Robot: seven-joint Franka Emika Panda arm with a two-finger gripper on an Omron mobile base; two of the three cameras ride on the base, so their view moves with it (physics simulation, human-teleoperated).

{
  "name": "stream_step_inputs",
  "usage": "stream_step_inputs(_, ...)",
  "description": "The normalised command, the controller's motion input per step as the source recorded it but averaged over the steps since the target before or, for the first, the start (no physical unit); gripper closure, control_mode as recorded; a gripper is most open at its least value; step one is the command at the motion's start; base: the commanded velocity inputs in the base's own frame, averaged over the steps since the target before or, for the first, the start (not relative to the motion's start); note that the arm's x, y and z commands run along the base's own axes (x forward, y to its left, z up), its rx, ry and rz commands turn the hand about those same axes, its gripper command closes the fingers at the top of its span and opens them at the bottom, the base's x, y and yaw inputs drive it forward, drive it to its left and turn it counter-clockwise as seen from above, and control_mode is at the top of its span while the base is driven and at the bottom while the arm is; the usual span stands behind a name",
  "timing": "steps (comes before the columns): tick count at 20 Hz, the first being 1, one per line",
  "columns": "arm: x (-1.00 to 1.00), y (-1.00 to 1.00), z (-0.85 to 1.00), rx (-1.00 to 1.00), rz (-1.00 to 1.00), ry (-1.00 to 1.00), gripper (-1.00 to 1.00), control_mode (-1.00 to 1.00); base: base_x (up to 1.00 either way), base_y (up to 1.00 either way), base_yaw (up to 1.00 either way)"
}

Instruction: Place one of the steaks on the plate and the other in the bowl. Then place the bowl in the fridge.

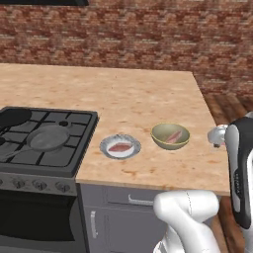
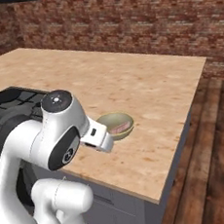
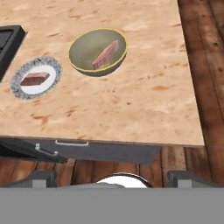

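Note:
On the tan counter, the small speckled-rim plate (image 1: pixel 104 147) (image 3: pixel 17 82) holds one flat pinkish-red steak (image 1: pixel 120 147) (image 3: pixel 35 78). To its right, the olive-tan bowl (image 1: pixel 169 145) (image 3: pixel 85 48) (image 2: pixel 110 120) holds the other steak (image 1: pixel 174 136) (image 3: pixel 106 55) (image 2: pixel 119 128), which leans against the bowl's inner wall. My gripper (image 3: pixel 114 180) hangs high in front of the counter's near edge, looking down at both dishes. It is open with nothing between its fingertips (image 3: pixel 41 179). The fridge is out of view.
A black stove (image 1: pixel 74 148) stands left of the plate with a grey frying pan (image 1: pixel 47 138) and a black skillet (image 1: pixel 12 118) on its burners. Grey drawers with handles (image 3: pixel 72 143) run under the counter edge. Wooden floor (image 2: pixel 212 162) lies to the right.

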Motion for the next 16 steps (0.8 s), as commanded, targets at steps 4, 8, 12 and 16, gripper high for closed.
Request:
stream_step_inputs(4, 0.17, -0.25, -0.08, 0.13, -0.24, 0.06, -1.00, -1.00, 0.00, 0.00, 0.00)
stream_step_inputs(8, 0.13, -0.34, -0.29, 0.19, -0.08, 0.00, -1.00, -1.00, 0.00, 0.00, 0.00)
stream_step_inputs(12, 0.37, -0.12, -0.33, 0.23, 0.00, 0.00, -1.00, -1.00, 0.00, 0.00, 0.00)
stream_step_inputs(16, 0.52, 0.02, -0.23, 0.13, -0.01, 0.00, -1.00, -1.00, 0.00, 0.00, 0.00)
